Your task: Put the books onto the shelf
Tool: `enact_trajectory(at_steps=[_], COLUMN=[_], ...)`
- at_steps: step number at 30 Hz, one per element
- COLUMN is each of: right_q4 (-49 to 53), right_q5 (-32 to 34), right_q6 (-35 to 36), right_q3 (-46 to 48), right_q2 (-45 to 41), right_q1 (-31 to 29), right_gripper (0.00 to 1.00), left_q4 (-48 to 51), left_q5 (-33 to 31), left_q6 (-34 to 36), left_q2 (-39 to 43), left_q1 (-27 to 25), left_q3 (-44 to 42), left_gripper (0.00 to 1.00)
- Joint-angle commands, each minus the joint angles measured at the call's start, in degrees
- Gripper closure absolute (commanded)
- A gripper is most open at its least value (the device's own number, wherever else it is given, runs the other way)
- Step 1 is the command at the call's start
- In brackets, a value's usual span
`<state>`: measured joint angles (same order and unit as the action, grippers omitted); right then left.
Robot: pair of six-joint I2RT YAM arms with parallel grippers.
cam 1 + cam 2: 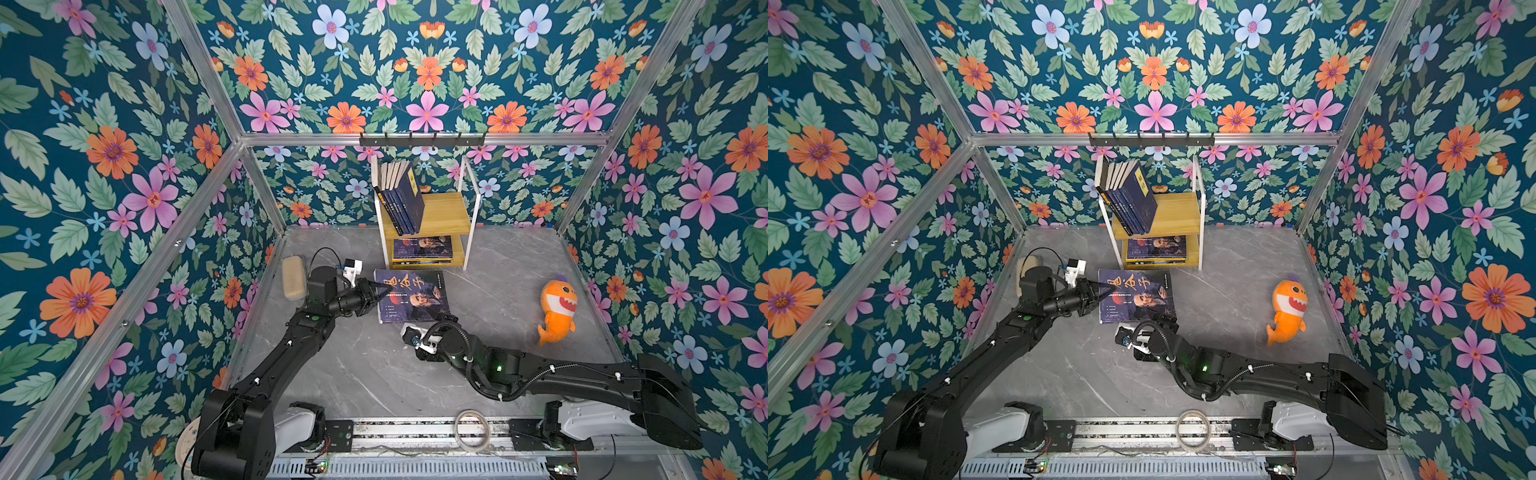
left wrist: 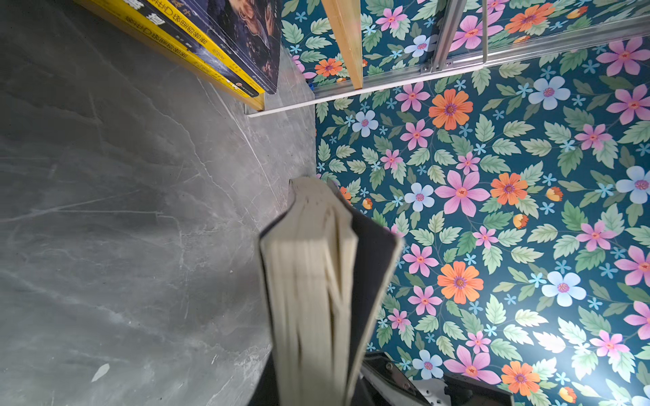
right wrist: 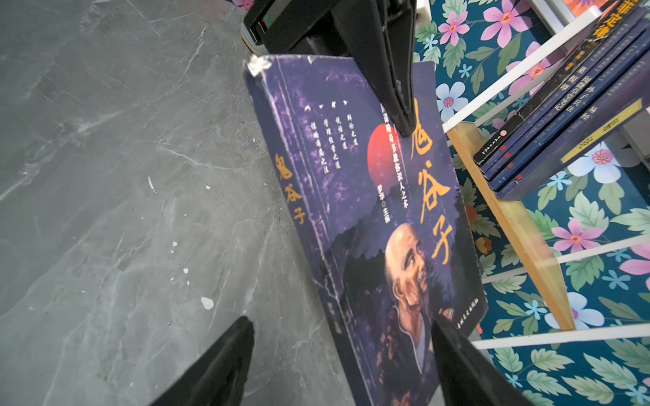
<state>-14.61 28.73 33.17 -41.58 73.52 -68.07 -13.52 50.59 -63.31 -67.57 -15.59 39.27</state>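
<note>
A dark-purple book with an old-man portrait [image 1: 411, 297] [image 1: 1136, 296] [image 3: 380, 218] is in front of the shelf, cover up. My left gripper [image 1: 376, 291] [image 1: 1098, 293] is shut on its left edge. The left wrist view shows the book's page edge [image 2: 309, 298] running out from the jaws. My right gripper [image 1: 446, 320] [image 3: 343, 351] is open at the book's near right corner, one finger on each side of it. The shelf [image 1: 446, 212] [image 1: 1177, 212] stands at the back wall. Navy books [image 1: 401, 195] lean on its top board, and more books [image 1: 422, 249] lie flat on the lower one.
An orange shark plush [image 1: 557, 309] lies on the grey floor to the right. A beige pad [image 1: 293, 277] lies flat near the left wall behind the left arm. A black hook rail [image 1: 422, 141] hangs above the shelf. A tape roll [image 1: 471, 430] rests on the front rail.
</note>
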Motion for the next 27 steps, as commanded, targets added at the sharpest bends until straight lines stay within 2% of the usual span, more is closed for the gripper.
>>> enact_trajectory(at_steps=[1,6,12,16,20,22,25,27], right_q4=[-6.32,-10.66,-15.68,-14.57,-15.55,-17.20,-19.04,-20.41], right_q5=[1.25,2.88,1.55,-2.30,-2.28,-1.29,-0.78,0.87], right_q6=[1.85,4.21,6.79,5.59,8.46,8.60,8.49,9.62], right_q3=[0.95,1.69,2.23,1.10,-0.53,-0.89,-0.86,-0.69], right_q2=[0.50,1.66,2.86,4.09,7.31,8.59,9.64,10.39], right_q1=[0.00,1.12,3.58,4.75,4.96,5.55,6.61,6.99], right_gripper=[0.21,0.21,0.22,0.24,0.25,0.32,0.54,0.72], left_q4=[-3.10,-2.92,-2.74,-2.75,-2.83,-2.42,-2.21,-2.39], left_q5=[0.98,1.05,1.27,1.39,1.49,1.40,1.55,1.38], left_q6=[-1.23,-1.97,-2.57,-3.60,-4.48,-4.41,-4.51,-4.29], left_q2=[0.60,0.34,0.30,-0.02,-0.27,-0.47,-0.33,-0.65], left_q1=[0.10,-0.02,-0.31,-0.33,-0.61,-0.72,-0.83,-0.83], left_q3=[0.34,-0.10,-0.05,0.39,0.26,0.39,0.39,0.27], left_gripper=[1.00,1.00,1.00,1.00,1.00,1.00,1.00,1.00])
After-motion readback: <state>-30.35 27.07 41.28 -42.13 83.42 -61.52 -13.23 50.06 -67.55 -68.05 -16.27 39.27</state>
